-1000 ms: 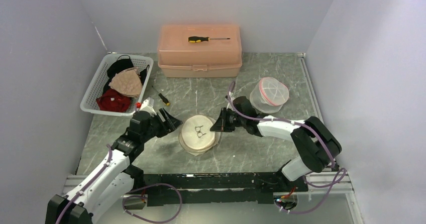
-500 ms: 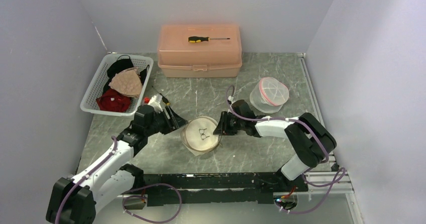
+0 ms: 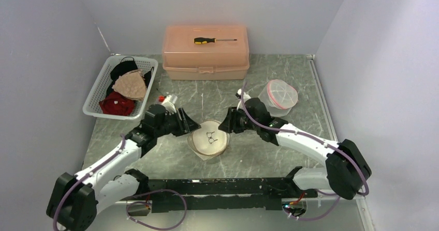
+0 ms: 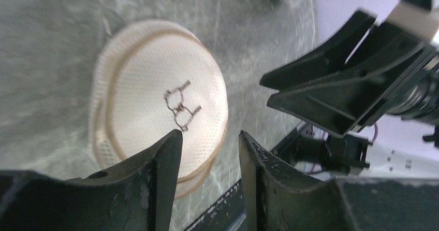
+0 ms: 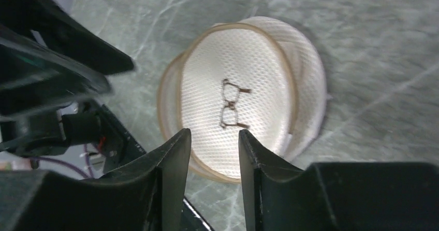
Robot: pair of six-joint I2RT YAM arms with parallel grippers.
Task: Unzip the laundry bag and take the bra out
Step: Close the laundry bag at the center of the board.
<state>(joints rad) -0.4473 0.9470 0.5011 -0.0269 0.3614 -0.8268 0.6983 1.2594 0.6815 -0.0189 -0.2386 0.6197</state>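
Note:
A round white mesh laundry bag (image 3: 208,139) with a tan rim and a small glasses drawing lies flat on the table's middle. It also fills the left wrist view (image 4: 155,96) and the right wrist view (image 5: 243,96). My left gripper (image 3: 192,125) hovers at its left edge, open (image 4: 209,133), nothing between the fingers. My right gripper (image 3: 224,127) hovers at the bag's right edge, also open (image 5: 213,132) and empty. Neither touches the bag as far as I can see. The bra is in the white basket.
A white basket (image 3: 93,99) of beige, red and black garments stands at the left. A pink toolbox (image 3: 206,60) with a screwdriver (image 3: 215,40) on top sits at the back. A clear lidded container (image 3: 278,97) stands right of the bag.
My right gripper has opened from shut at the bag's right edge. The left arm moved right toward the bag and its jaws narrowed somewhat. The bag shifted slightly right.

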